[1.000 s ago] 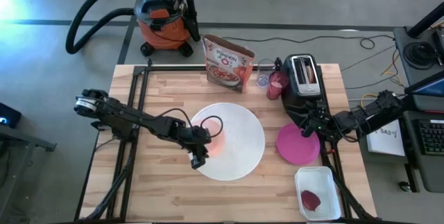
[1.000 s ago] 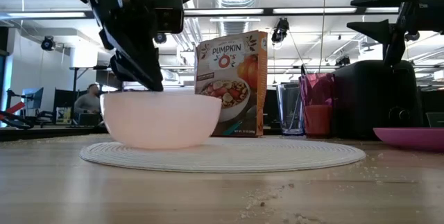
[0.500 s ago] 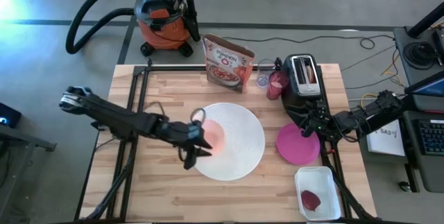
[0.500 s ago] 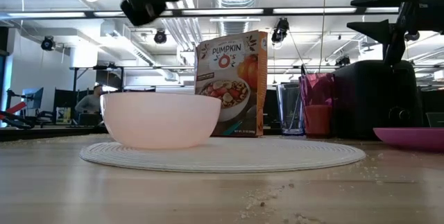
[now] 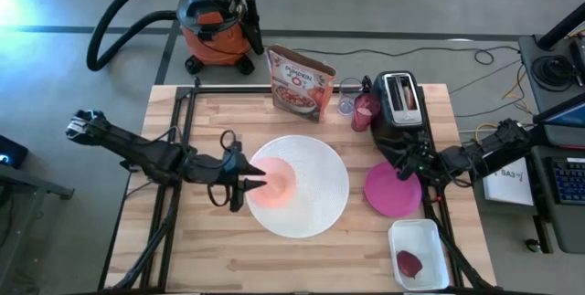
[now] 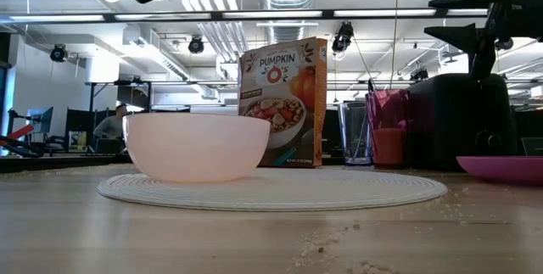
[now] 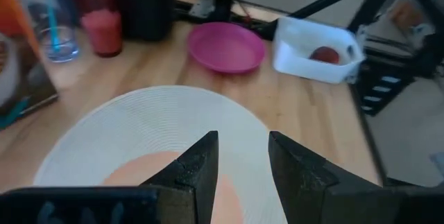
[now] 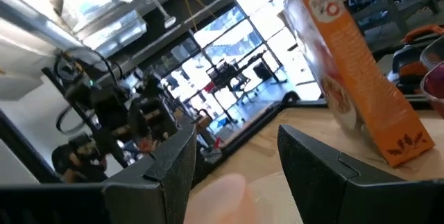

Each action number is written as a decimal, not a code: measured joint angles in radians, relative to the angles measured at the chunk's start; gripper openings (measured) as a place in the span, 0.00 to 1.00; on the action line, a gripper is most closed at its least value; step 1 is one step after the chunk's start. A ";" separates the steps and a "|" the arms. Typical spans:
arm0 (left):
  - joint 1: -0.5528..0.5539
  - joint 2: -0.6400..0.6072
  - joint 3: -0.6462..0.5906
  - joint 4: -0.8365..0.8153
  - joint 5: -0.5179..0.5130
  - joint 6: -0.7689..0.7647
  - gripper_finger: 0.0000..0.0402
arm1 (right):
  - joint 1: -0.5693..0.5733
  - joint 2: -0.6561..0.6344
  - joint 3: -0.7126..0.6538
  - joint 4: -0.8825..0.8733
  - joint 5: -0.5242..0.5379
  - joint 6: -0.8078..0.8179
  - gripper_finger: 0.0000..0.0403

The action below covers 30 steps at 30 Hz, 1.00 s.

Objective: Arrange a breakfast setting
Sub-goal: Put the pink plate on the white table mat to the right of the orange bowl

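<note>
**Bowl on the plate, my left pincer clear of it**

My left gripper (image 5: 249, 184) hung just beside the pale pink bowl (image 5: 277, 179), on the side away from the magenta plate, with its fingertips pointed across the table toward the bowl. The two fingers (image 7: 201, 172) stood a little apart with nothing between them; in my wrist view only the bowl's rim and the woven surface showed through the gap. I held nothing.

The bowl sat on the large white round plate (image 5: 315, 194), toward the plate's left half rather than at its centre, and in the low view it rested flat and upright (no tilt that I could see). So that part of the setting looked done to me.

What mattered for the coming move was which arm lay nearer the remaining pieces. The smaller magenta plate (image 5: 393, 188) lay just off the white plate's right edge, and my right gripper (image 5: 409, 167) waited at its far rim, fingers apart and empty. The translucent pink cup (image 5: 365, 110) and the clear glass (image 5: 346, 105) stood together at the back, between the cereal box (image 5: 299, 82) and the black toaster (image 5: 399, 100). All of these lay to the right of my left pincer, beyond the bowl, so I judged the right arm better placed for them.
</note>
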State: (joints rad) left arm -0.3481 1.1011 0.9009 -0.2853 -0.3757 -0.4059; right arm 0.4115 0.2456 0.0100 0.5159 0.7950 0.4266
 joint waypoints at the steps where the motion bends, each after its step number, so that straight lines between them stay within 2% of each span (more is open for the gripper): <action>1: 0.000 0.002 0.000 -0.015 -0.017 -0.001 0.28 | -0.002 -0.002 0.000 0.008 0.002 -0.017 0.48; 4: 0.000 0.007 -0.006 -0.049 -0.080 -0.023 0.28 | -0.002 -0.001 0.000 0.016 0.001 -0.052 0.48; 6: 0.000 0.007 -0.018 -0.080 -0.112 -0.032 0.28 | -0.002 0.008 0.000 0.015 0.000 0.002 0.48; 15: -0.008 -0.035 -0.067 -0.109 -0.195 -0.104 0.28 | -0.012 0.011 0.006 0.003 0.026 0.013 0.48; 22: -0.009 -0.083 -0.067 -0.121 -0.220 -0.088 0.28 | -0.011 0.075 0.146 -0.085 0.044 -0.076 0.48; 26: -0.009 -0.118 -0.067 -0.156 -0.221 -0.099 0.28 | -0.011 0.143 0.265 -0.327 0.040 0.023 0.48; 30: -0.009 -0.173 -0.067 -0.236 -0.218 -0.132 0.28 | -0.011 0.231 0.413 -0.727 -0.001 0.302 0.48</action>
State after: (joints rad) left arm -0.3569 0.9283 0.8337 -0.5210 -0.5941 -0.5380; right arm 0.4004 0.4770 0.4233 -0.2107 0.7936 0.7291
